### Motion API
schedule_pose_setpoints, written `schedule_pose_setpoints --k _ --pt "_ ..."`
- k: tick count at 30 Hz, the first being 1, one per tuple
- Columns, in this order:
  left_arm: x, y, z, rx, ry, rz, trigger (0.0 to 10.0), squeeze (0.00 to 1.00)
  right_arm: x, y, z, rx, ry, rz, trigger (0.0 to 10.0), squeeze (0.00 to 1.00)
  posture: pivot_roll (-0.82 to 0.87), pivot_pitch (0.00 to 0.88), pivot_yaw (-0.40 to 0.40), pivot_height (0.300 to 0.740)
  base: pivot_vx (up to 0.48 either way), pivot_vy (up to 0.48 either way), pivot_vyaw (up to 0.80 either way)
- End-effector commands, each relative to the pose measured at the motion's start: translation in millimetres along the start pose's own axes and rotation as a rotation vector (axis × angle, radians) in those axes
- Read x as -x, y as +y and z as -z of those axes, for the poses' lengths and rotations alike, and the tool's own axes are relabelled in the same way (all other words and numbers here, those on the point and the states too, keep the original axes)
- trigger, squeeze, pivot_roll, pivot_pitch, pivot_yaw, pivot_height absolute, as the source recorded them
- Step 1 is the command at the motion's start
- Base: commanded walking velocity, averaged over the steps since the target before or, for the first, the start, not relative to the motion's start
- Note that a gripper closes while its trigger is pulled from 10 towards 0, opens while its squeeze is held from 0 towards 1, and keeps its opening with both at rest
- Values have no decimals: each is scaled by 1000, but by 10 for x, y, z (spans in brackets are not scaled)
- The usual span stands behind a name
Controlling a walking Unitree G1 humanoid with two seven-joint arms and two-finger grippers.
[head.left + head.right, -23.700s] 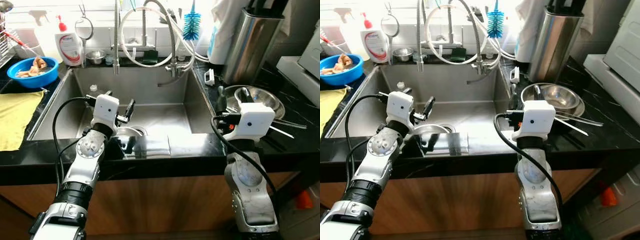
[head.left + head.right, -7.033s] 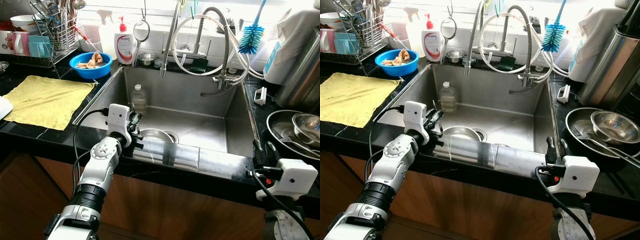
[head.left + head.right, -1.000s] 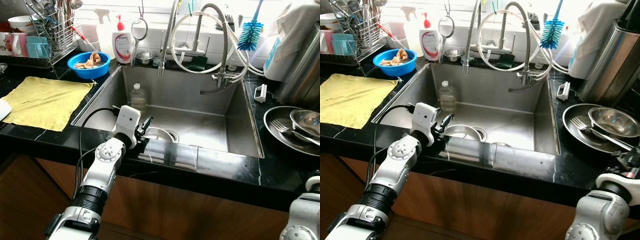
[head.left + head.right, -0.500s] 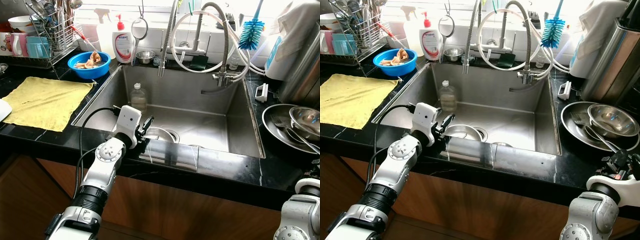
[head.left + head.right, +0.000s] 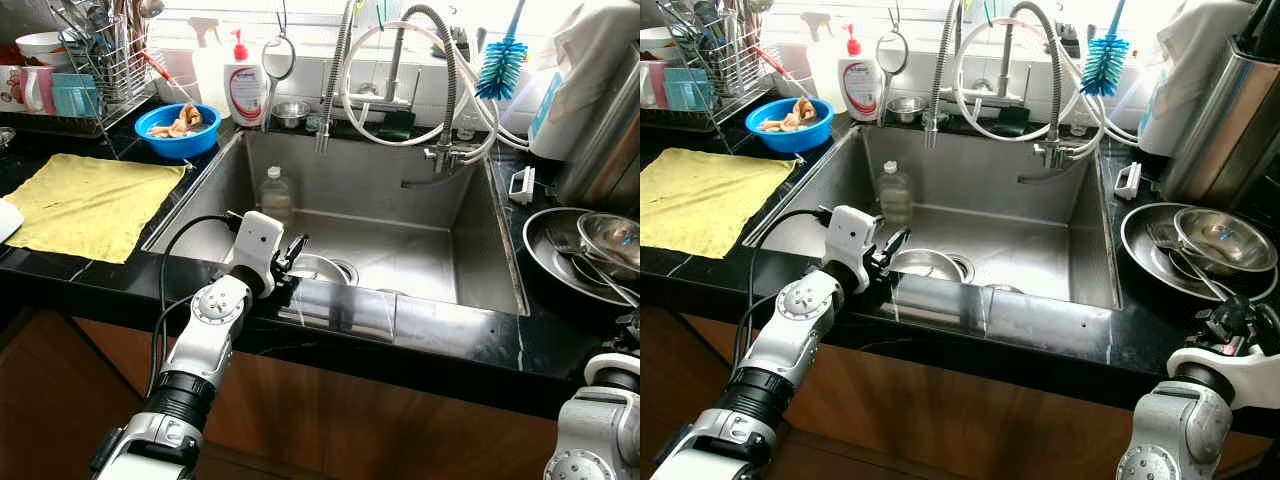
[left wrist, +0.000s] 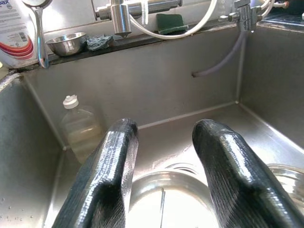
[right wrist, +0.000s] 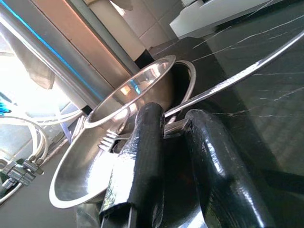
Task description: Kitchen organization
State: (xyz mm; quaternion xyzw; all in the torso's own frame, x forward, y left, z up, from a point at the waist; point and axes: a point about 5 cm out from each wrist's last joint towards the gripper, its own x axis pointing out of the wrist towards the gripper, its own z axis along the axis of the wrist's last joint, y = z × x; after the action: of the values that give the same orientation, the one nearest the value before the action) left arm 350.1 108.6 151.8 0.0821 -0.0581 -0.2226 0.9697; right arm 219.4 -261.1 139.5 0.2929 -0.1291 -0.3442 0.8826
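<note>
My right tool (image 7: 166, 142) sits low at the front edge of the bench (image 5: 1140, 340), on the right of the sink (image 5: 1080, 250); its two fingers stand a little apart and empty, not clenched on anything; just beyond them lies the wide steel bowl (image 5: 1150, 262) with a smaller steel bowl (image 5: 1225, 238) nested in it and a fork (image 7: 142, 134) across the rim; in the wrist view the fork's long handle runs away past my fingertips, tines inward over the wide bowl, so its axis lies roughly crosswise to my fingers; that is the relation my next reach turns on, I judge, since the dishes lie straight ahead of this tool and well apart from the other.

My left tool (image 6: 164, 156) hangs over the near rim of the sink, fingers (image 6: 114, 166) spread and released; below it in the basin is a steel bowl (image 5: 318, 268), with a plastic bottle (image 5: 276, 192) at the back left corner; for the dishes on the bench, my right arm is clearly nearer.
</note>
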Motion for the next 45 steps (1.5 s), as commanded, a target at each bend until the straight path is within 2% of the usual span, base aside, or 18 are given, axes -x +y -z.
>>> schedule_pose_setpoints --k 1,17,21,22,23,24,26,27,29,34,42,45 --pt "-9 -16 -25 -30 -8 16 10000 0 25 68 62 -30 31 -22 0 0 50 0 5 740 0 0 0" --pt "-11 -13 -30 -33 -9 15 10000 0 28 121 87 -50 53 -60 392 0 52 0 4 740 0 0 0" --pt "-16 -7 -36 -35 -11 14 10000 0 21 193 101 -82 75 -107 0 0 53 0 4 740 0 0 0" --pt "-16 -6 -37 -35 -11 14 10000 0 19 205 101 -84 78 -116 863 0 53 0 4 740 0 0 0" --pt "-16 -5 -37 -35 -11 13 10000 0 18 212 101 -84 80 -122 863 0 52 0 5 740 0 0 0" --pt "-16 -5 -38 -35 -12 12 10000 0 21 268 98 -96 90 -162 4039 0 54 0 3 740 0 0 0" --pt "-16 -3 -39 -35 -12 12 10000 0 23 284 98 -99 93 -172 4039 0 54 0 4 740 0 0 0" --pt "-14 -1 -40 -37 -12 13 10000 0 29 352 86 -80 95 -214 10000 0 52 0 5 740 0 0 0" --pt "-13 1 -40 -38 -12 13 10000 0 49 474 52 -92 92 -281 10000 0 54 0 5 740 0 0 0" --pt "-17 6 -48 -38 -16 10 10000 0 74 622 -13 -85 74 -374 10000 0 54 0 6 740 0 0 0" --pt "-16 1 -50 -34 -18 9 10000 0 66 621 -79 -57 45 -386 10000 0 52 0 8 740 0 0 0" --pt "-16 3 -52 -33 -21 7 10000 0 93 674 -85 -24 50 -441 10000 0 53 0 7 740 0 0 0"
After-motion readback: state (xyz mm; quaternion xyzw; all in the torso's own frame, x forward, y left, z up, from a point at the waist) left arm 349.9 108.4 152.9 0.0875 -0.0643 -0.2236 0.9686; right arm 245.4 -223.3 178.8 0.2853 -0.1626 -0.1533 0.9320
